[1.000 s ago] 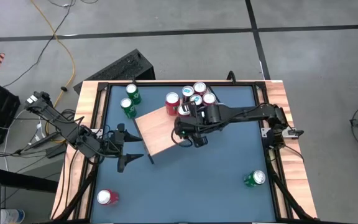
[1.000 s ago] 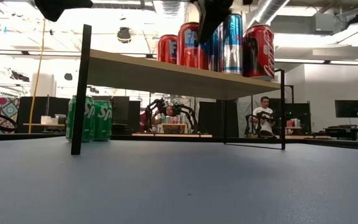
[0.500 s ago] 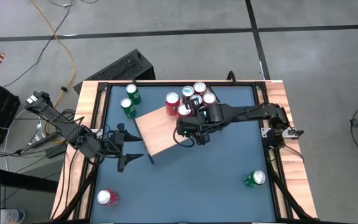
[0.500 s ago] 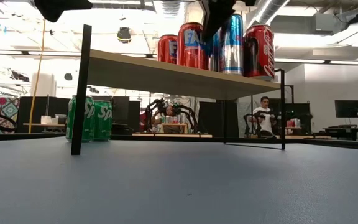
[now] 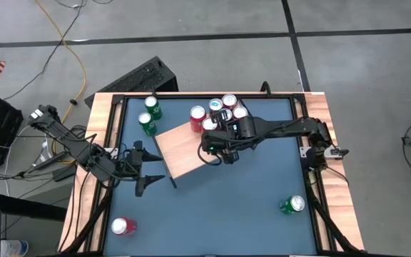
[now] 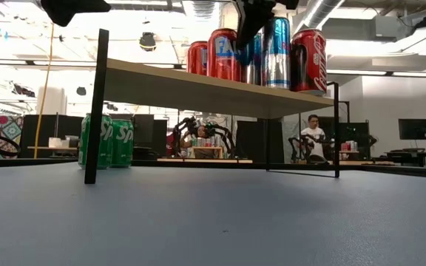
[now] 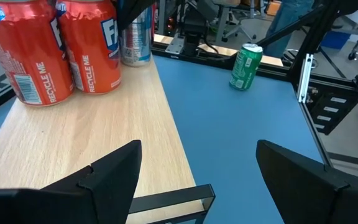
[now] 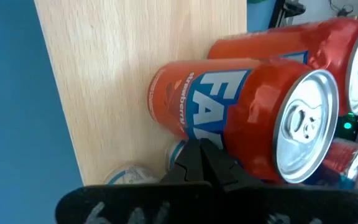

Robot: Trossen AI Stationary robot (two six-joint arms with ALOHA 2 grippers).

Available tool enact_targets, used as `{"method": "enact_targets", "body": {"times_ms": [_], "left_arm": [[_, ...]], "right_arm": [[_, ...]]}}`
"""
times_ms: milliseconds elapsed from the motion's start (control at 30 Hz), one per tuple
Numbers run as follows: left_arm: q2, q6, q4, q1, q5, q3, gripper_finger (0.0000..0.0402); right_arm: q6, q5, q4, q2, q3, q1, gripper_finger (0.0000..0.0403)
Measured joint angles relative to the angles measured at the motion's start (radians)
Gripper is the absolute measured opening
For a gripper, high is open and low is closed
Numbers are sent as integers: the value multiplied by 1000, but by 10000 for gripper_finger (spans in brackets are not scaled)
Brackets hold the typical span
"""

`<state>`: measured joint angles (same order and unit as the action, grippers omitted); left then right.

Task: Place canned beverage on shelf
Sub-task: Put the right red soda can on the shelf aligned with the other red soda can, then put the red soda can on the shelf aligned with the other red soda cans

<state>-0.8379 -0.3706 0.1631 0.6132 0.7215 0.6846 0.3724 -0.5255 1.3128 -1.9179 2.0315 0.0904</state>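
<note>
High view: right fingers (image 5: 215,145) together over shelf (image 5: 180,151), left fingers (image 5: 146,169) apart.

We see two matte black arms, the left arm (image 5: 84,153) and the right arm (image 5: 284,130), built of blocky jointed links with thin black cables alongside; the fingers (image 7: 114,171) are dark, angular wedges.
</note>
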Motion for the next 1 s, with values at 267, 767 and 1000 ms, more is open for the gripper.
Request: {"method": "enact_targets", "body": {"times_ms": [267, 767, 1000], "left_arm": [[0, 0, 0, 0, 1, 0, 303], [0, -16, 5, 0, 1, 0, 303], [0, -17, 6, 0, 1, 0, 303]], "right_arm": [[21, -20, -25, 0, 2, 55, 0], [-649, 245, 254, 2, 93, 369, 45], [-991, 378, 256, 3, 33, 562, 183]]}}
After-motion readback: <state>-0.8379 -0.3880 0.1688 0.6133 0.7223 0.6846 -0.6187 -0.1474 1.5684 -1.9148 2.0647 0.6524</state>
